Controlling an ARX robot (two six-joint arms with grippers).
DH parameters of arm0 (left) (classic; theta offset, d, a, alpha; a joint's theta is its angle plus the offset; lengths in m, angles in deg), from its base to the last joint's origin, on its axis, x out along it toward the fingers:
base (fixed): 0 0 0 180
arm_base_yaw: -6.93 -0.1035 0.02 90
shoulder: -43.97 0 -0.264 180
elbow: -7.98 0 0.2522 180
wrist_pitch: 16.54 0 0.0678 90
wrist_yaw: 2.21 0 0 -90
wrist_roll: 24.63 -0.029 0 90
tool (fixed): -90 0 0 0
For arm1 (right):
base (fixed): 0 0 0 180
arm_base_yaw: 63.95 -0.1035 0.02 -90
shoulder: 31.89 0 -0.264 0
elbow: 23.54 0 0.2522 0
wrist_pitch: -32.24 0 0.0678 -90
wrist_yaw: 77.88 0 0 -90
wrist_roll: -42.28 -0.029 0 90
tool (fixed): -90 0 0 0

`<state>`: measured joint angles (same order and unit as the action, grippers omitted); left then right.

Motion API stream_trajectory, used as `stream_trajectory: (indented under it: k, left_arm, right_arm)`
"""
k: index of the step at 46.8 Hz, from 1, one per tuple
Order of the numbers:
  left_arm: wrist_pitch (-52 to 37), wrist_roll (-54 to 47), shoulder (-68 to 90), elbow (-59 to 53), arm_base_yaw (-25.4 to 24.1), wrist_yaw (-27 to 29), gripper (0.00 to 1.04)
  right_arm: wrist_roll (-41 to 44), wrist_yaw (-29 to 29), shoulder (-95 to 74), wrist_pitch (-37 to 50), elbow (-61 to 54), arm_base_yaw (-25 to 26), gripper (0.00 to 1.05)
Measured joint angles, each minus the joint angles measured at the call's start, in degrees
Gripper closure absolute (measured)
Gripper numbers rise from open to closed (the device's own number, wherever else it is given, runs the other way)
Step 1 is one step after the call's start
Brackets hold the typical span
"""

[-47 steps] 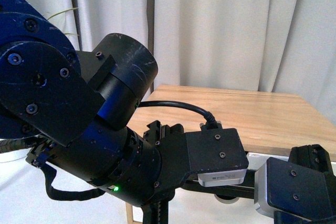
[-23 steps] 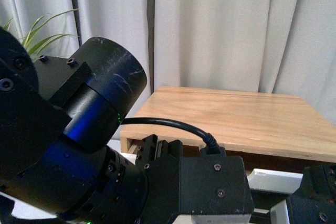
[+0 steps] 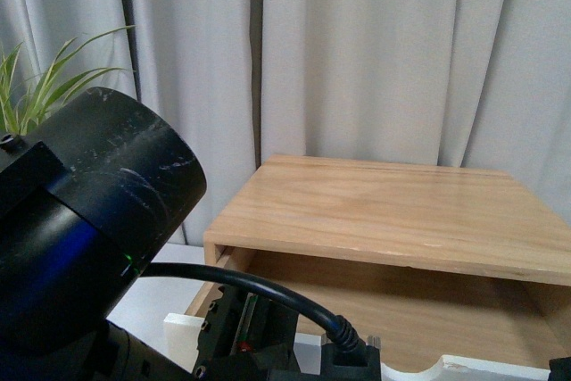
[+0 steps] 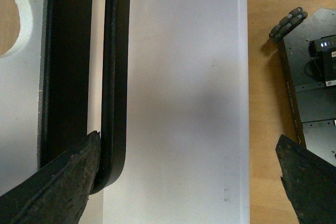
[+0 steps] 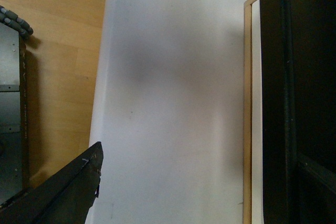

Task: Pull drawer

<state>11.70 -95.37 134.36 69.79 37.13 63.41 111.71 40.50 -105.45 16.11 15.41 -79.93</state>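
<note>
Since a second ago: my left arm [image 3: 89, 247] has drawn back and low, to 8 o'clock of the front view, and its wrist has dropped partly out of that view. My right arm has gone from it almost altogether. The drawer [image 3: 419, 310] has slid out from under the cabinet top [image 3: 384, 202].

1. Drawer. Stands well out, at 5 o'clock of the front view. Its light wood floor is bare and open to sight. The white front panel [image 3: 486, 369] is at the near edge, with the curved notch [image 3: 426, 365] cut in its top edge. The black slot handle [image 4: 65, 77] shows in both wrist views.

2. Left jaws. Spread wide, nothing clamped between them. One finger [image 4: 52, 192] lies at the rounded end of the handle; whether it hooks the handle I cannot tell. The other finger [image 4: 310, 182] is well apart from it, over the wooden floor [image 4: 262, 103] beside my base [image 4: 310, 77].

3. Right jaws. Both fingers show, one at the edge of the white tabletop [image 5: 168, 103], the other against the black handle. These jaws are wide open.

4. Surroundings. Black cable [image 3: 268, 296] loops off my left arm at 6 o'clock. A green plant [image 3: 45, 86] is at 10 o'clock. Pale curtains [image 3: 357, 51] hang behind the cabinet.
</note>
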Motion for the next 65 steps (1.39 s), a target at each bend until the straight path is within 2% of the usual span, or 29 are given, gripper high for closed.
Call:
stream_trajectory:
  k: [6, 18, 27, 33, 37, 40, 45, 51, 56, 61, 65]
  left_arm:
    - [-3.6, 0.5, -1.4, -2.1, -0.1, -0.2, 0.06]
    - [-13.4, 5.3, -10.7, -9.2, -1.6, -2.1, 0.06]
    - [-24.9, 12.2, -18.9, -15.2, -4.7, -1.3, 0.06]
    - [-34.6, 19.7, -26.1, -21.7, -8.4, 0.9, 0.06]
    - [-36.9, 22.5, -32.3, -25.7, -11.2, 2.3, 0.06]
    - [-37.2, 24.4, -35.9, -27.5, -13.0, 3.1, 0.06]
    - [-34.3, 31.5, -46.6, -31.0, -19.2, 3.6, 0.06]
    - [-30.1, 39.5, -55.2, -33.9, -24.3, 6.2, 0.06]
    - [-25.8, 45.5, -59.8, -35.5, -27.6, 8.4, 0.06]
    - [-21.4, 57.1, -66.2, -38.5, -33.3, 8.4, 0.06]
    - [-21.2, 60.8, -67.6, -38.9, -34.0, 8.7, 0.06]
  right_arm:
    - [-1.6, 2.8, 1.9, 1.1, -1.0, 0.6, 0.09]
    - [-6.6, 7.8, 12.5, 0.3, -2.1, 5.4, 0.09]
    - [-10.4, 8.1, 17.3, 3.4, -3.4, 9.4, 0.09]
    - [-16.5, 5.9, 20.5, 12.2, -6.8, 13.7, 0.09]
    - [-21.4, 4.7, 22.6, 15.9, -8.6, 16.2, 0.09]
    - [-24.0, 4.4, 24.9, 16.2, -9.8, 17.7, 0.09]
    - [-29.5, 3.7, 32.0, 15.4, -12.5, 21.4, 0.09]
    - [-35.1, 4.0, 40.6, 10.6, -13.4, 25.4, 0.09]
    - [-38.8, 3.1, 45.8, 7.1, -14.1, 26.5, 0.09]
    - [-42.0, -0.4, 49.4, 5.6, -14.9, 26.6, 0.09]
    - [-42.8, -0.5, 49.6, 5.5, -14.9, 26.6, 0.09]
